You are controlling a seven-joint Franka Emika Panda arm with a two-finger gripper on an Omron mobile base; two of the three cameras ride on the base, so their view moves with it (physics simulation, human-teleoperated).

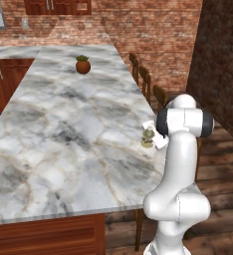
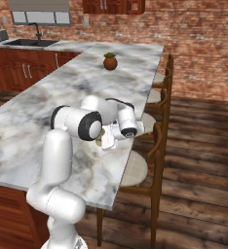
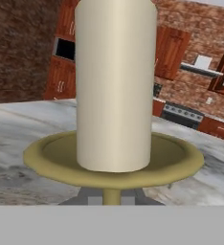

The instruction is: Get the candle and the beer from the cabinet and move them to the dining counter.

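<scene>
Gripping the candle (image 3: 115, 86) by its stem, end effector (image 3: 111, 200) clamped, above dining counter (image 1: 63, 139) edge

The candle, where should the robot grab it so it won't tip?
Probably the thin brass stem under the candle's saucer, from the side. The candle stands upright, and the gripper is shut there, low on the stem, over the dining counter.

Both base cams sit behind the arm, looking forward and down along the dining counter (image 1: 63, 129). The left one looks up the slab from its near end; the right one looks from the chair side. Both catch the plant pot (image 1: 82, 64) at the far end and the brick wall behind it. The hand cam is right up against the candle (image 3: 115, 86), level with the counter.
</scene>
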